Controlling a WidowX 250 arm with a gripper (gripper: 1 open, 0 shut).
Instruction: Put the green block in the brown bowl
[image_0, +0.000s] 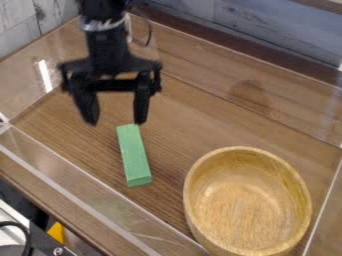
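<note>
Wood-grain table (254, 110) inside low clear walls, seen from above. Green block (132, 155) flat at lower centre, left of and apart from empty brown bowl (247, 202) at lower right. Gripper (115, 114) at upper left, pointing down, jaws spread wide, empty, above block's far end.

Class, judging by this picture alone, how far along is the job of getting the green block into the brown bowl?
Done: nothing yet; the green block lies on the wooden table. In hand: the gripper hangs above the block's far end, jaws open. Left: grasp, carry, release into the empty brown bowl.
</note>
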